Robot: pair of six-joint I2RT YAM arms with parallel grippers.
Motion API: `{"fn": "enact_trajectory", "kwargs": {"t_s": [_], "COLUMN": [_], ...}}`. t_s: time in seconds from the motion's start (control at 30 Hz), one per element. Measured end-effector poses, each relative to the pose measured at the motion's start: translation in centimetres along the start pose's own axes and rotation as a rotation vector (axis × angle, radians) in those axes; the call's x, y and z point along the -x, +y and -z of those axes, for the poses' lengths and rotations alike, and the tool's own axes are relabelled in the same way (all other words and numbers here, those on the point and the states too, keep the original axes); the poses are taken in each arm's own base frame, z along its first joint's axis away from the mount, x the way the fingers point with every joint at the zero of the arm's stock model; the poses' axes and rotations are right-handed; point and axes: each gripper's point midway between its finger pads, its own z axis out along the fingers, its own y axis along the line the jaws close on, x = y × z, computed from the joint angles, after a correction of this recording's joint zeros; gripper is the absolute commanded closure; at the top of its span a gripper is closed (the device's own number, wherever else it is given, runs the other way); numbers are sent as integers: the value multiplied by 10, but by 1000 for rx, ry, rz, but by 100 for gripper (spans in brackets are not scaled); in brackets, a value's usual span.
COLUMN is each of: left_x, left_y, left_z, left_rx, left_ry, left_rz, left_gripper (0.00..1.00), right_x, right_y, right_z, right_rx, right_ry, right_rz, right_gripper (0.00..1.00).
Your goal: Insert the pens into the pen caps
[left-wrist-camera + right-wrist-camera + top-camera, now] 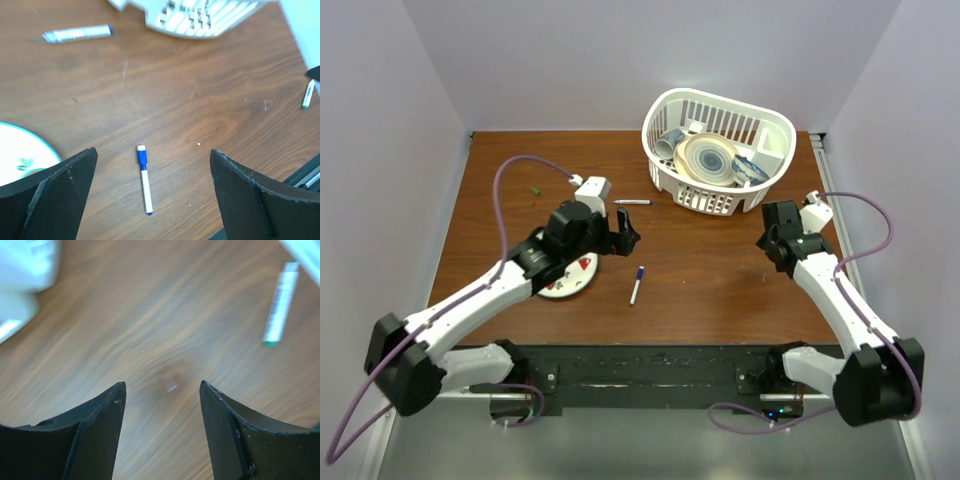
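The blue-capped pen (144, 178) lies flat on the counter (720, 280), in front of the basket (715, 150) and off toward its left, apart from everything else. The cap covers one end of its white barrel. A dark-ended pen (632, 202) lies just left of the basket, near its wall but not touching, with the dark end pointing at the basket. A green-tipped pen (280, 307) lies in front of the basket's right end, beside the right arm; we see it only from the wrist cameras. A small green cap (534, 189) lies alone, far to the left of the basket.

The left end effector (626, 238) hovers above the counter near the blue-capped pen, its fingers spread wide with nothing between them. The right end effector (162, 385) hangs over bare wood in front of the basket's right end, fingers apart and gripping nothing. A plate (568, 280) lies partly under the left arm, well left of the basket.
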Motion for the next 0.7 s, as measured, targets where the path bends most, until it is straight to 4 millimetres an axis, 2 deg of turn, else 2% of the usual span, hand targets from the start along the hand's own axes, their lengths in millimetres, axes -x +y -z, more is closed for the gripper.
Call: {"fn": "enact_trajectory", "kwargs": {"t_s": [0.07, 0.17, 0.33, 0.57, 0.7], "left_x": [14, 24, 32, 21, 24], "left_y": [0, 1, 10, 26, 28], "left_z": [18, 38, 57, 68, 73], "left_rx": [-4, -8, 19, 55, 66], "left_ry": [-46, -85, -124, -139, -160], "left_rz": [-30, -82, -166, -210, -216], "left_gripper": [0, 0, 0, 1, 1], "right_x": [2, 2, -6, -15, -15], "right_y": [-19, -45, -87, -106, -113], "right_z": [-19, -42, -74, -95, -106], "right_rx": [-97, -214, -353, -409, -412], "right_ry": [15, 42, 110, 169, 185], "right_rz": [-5, -12, -36, -17, -40], "right_gripper": [37, 39, 44, 44, 44]}}
